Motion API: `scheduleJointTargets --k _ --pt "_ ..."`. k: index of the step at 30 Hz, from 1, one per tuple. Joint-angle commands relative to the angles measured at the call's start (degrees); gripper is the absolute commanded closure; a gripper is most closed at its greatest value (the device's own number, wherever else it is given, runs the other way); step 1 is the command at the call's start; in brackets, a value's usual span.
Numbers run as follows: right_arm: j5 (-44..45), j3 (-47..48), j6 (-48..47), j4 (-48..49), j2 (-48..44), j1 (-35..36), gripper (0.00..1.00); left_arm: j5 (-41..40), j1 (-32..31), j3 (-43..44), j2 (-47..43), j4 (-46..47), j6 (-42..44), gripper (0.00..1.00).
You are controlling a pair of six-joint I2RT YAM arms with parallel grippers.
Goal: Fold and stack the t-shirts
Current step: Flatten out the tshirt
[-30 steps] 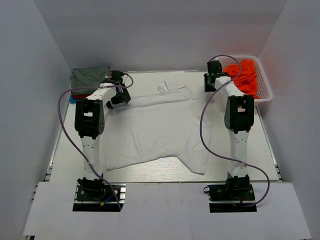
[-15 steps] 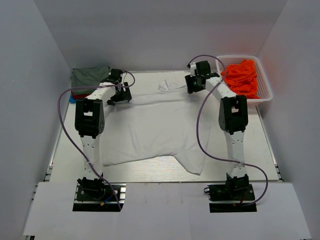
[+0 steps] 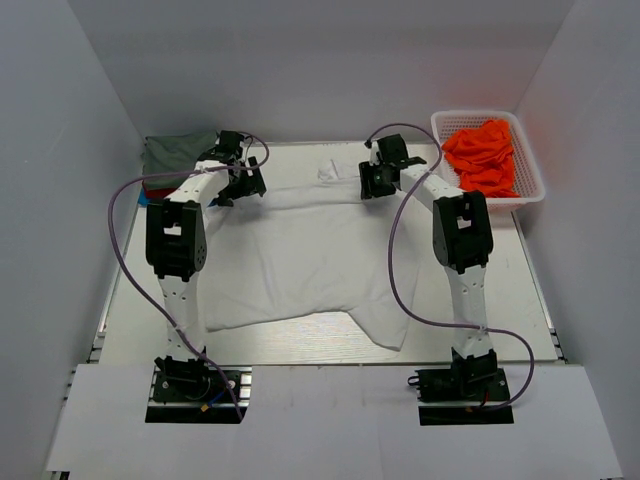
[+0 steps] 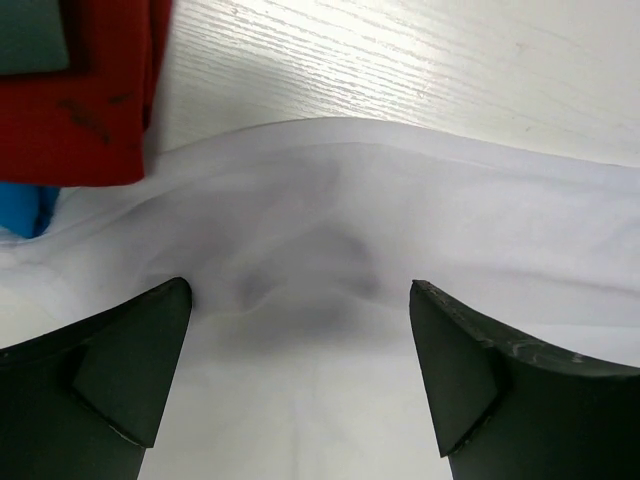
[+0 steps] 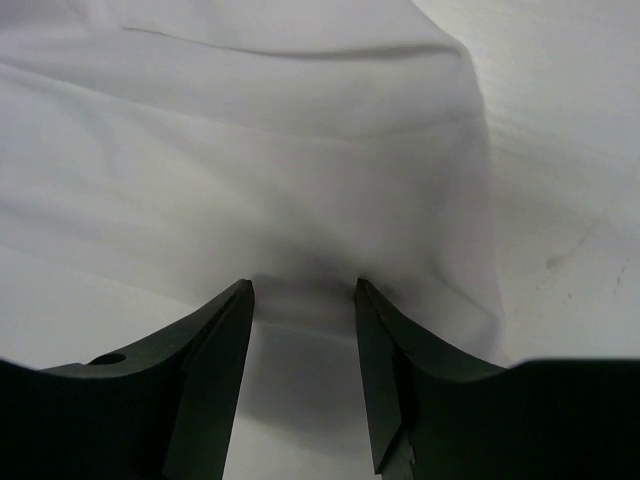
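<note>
White shirt: we see a plain white cotton-like t-shirt (image 3: pixel 310 255) spread across the middle of the pale wood-grain table (image 3: pixel 330 345), collar end to the right, lower hem to the left.
Left gripper: the left gripper (image 3: pixel 240 183) sits at the white shirt's far left hem corner, fingers spread wide over a low ridge of cloth, gripping nothing (image 4: pixel 300 300).
Right gripper: the right gripper (image 3: pixel 372 182) sits at the far right shoulder, jaws part open and straddling a raised fold, not yet clamped (image 5: pixel 303 290).
Step in hand: we judge both arms are setting up a hem-and-shoulder pinch for the first fold.
Next move: it calls for both jaws to close on the cloth together, then lift evenly.
Finished stack: olive-grey folded shirt (image 3: pixel 178 152) over a red one (image 4: pixel 75 95) and a blue one (image 4: pixel 25 210), just left of the white shirt.
Waiting: bright orange shirt (image 3: pixel 482 152) in the white plastic lattice basket (image 3: pixel 530 192), right of the white shirt.
Writing: we can read no brand, label or lettering.
</note>
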Motion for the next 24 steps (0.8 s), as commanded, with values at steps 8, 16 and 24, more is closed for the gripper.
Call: scheduleJointTargets --k 8,16,24 --pt "18.69 -9.98 15.64 -4.87 -4.80 -5.58 0.52 -3.67 -0.23 2.96 -0.79 -0.26 0.08 0.00" --pt "12.22 -7.27 3.53 -5.75 -6.73 -9.01 0.38 0.64 -0.23 13.06 6.07 -1.57 0.70 0.00" --pt "10.79 -3.06 -3.61 -1.27 -10.25 -5.06 0.32 9.33 -1.46 9.66 1.18 2.89 -0.61 0.00"
